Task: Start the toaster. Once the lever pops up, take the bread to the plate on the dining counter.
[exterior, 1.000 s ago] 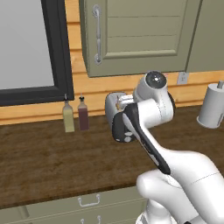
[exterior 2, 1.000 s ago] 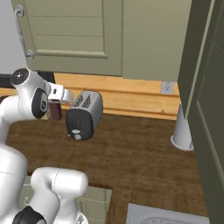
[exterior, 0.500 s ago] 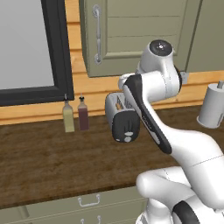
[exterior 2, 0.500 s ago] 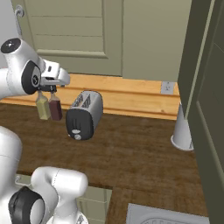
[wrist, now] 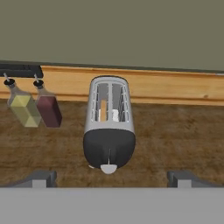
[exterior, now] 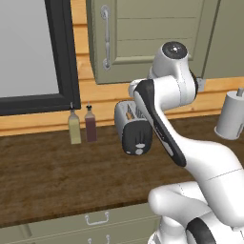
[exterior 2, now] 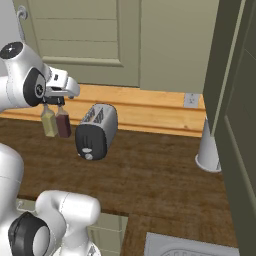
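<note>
1. My gripper [wrist: 112, 178] is released, fingers [wrist: 41, 178] spread wide with nothing between them; in the hand view the two tips sit at either side of the bottom edge, apart from everything.
2. In the right base view I see the gripper [exterior 2: 54, 102] raised above the worktop [exterior 2: 150, 170], hanging over the two bottles and to the left of the toaster.
3. The toaster [wrist: 109, 127] lies straight ahead of the hand, centred between the fingertips, its black end face toward me with the pale knob [wrist: 108, 168] at the near edge.
4. I cannot make out the lever on that black face.
5. The bread [wrist: 103, 110] stands in the toaster's left slot, showing as an orange-brown edge; something pale shows in the right slot, too small for me to tell.
6. Left of the toaster stand a yellow bottle [wrist: 22, 108] and a dark red bottle [wrist: 48, 109], just beside each other against the far wooden backsplash.
7. In the left base view the toaster [exterior: 132, 131] is partly behind my arm; a white cylinder [exterior: 231, 116] stands far right on the worktop.
8. Green cabinets [exterior 2: 100, 35] hang above.
</note>
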